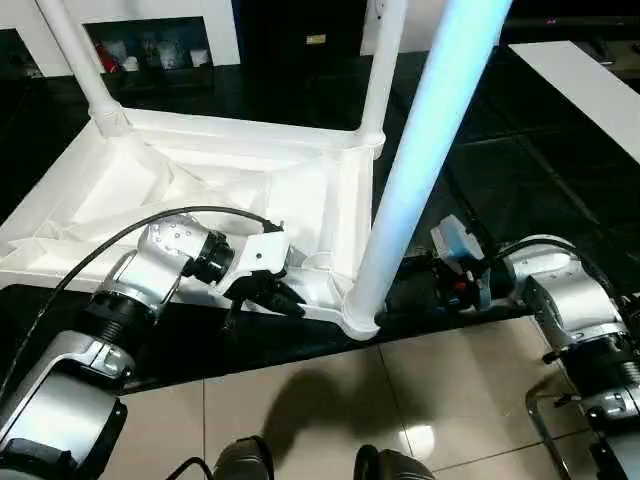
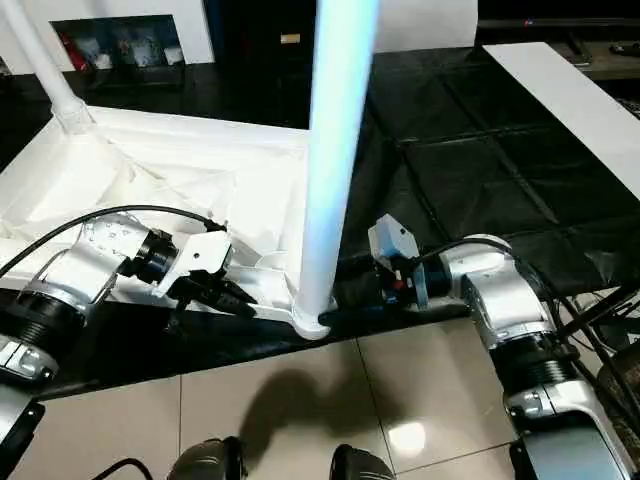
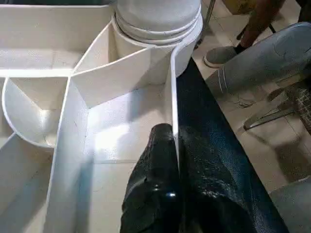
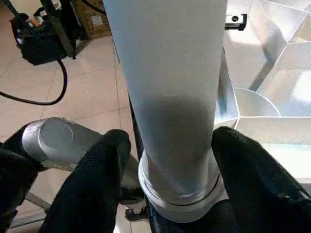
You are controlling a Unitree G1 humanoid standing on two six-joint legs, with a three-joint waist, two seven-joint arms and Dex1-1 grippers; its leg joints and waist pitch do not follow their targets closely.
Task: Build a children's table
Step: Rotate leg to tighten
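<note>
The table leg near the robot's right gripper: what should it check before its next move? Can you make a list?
1. Table top lies upside down, ribs facing up: ok.
2. Near leg stands upright in its corner socket: ok.
3. Leg screwed fully tight: cannot tell; the threads are hidden.
4. Right gripper has a finger on each side of the leg's base: ok. Squeezing firmly: cannot tell.
5. Left gripper is shut on the table top's side wall, steadying it: ok.
6. Two far legs already stand in their sockets: ok. The fourth corner is out of sight: cannot tell.
</note>
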